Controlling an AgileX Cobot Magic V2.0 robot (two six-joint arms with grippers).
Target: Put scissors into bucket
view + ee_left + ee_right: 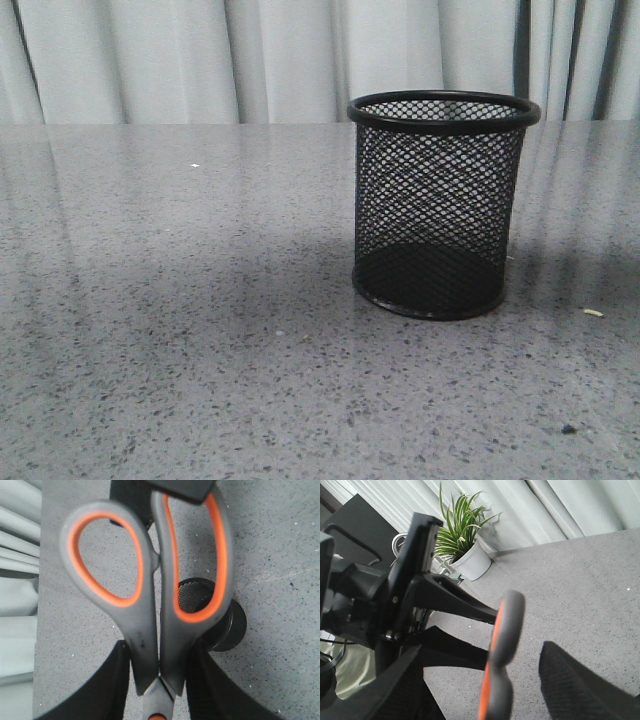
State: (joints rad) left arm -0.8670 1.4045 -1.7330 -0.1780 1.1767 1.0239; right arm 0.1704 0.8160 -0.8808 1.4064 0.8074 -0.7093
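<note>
The grey speckled tabletop (180,350) fills the front view, bare on the left and in the foreground, its far edge meeting pale curtains (200,55); the bucket (437,205) stands upright right of centre, well clear of every visible edge, its round rim open upward with nothing over it in that view; a few small specks lie on the tabletop near its base.

In the left wrist view the left hand (159,680) is clamped on the scissors (150,605); its two dark fingers (100,690) press either side of the handles just above the pivot, the orange-lined loops pointing away from the wrist; through and beside the larger loop the bucket (227,630) shows far below on the tabletop, mouth up.

In the right wrist view the scissors (505,645) appear edge-on between that hand's fingers (580,685); whether the right hand touches them or stands apart I cannot tell; a potted plant (462,540) stands on the tabletop near its far edge.
</note>
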